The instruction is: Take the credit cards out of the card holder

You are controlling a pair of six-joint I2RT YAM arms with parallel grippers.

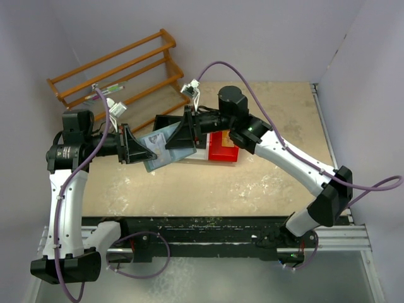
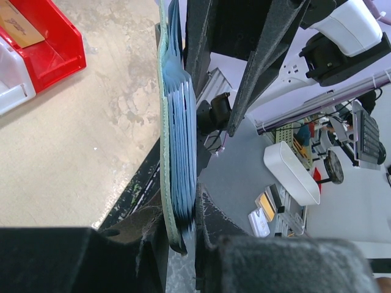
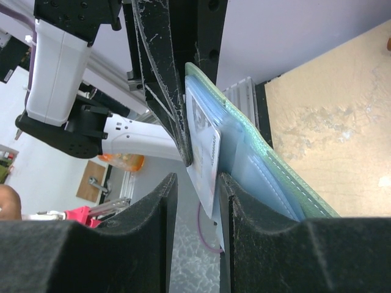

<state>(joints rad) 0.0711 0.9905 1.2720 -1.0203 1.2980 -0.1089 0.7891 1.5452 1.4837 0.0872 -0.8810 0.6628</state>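
The card holder [image 1: 156, 150], grey-green outside and pale teal inside, hangs above the table between both arms. My left gripper [image 1: 131, 146] is shut on its left edge; in the left wrist view the holder [image 2: 177, 146] stands edge-on, pinched between the jaws [image 2: 180, 235]. My right gripper [image 1: 180, 134] is at the holder's upper right corner. In the right wrist view a silvery grey-white credit card [image 3: 205, 149] sticks out of the holder [image 3: 275, 177] into the open right gripper [image 3: 195, 183]. It lies against one finger [image 3: 235, 207], with a gap to the other. An orange-gold card [image 2: 17, 27] lies in the red bin [image 2: 52, 52].
The red bin [image 1: 224, 148] and a white bin [image 1: 197, 156] sit on the table just behind and under the right gripper. A wooden rack [image 1: 113, 69] stands at the back left. Grey walls close the table at the back and right.
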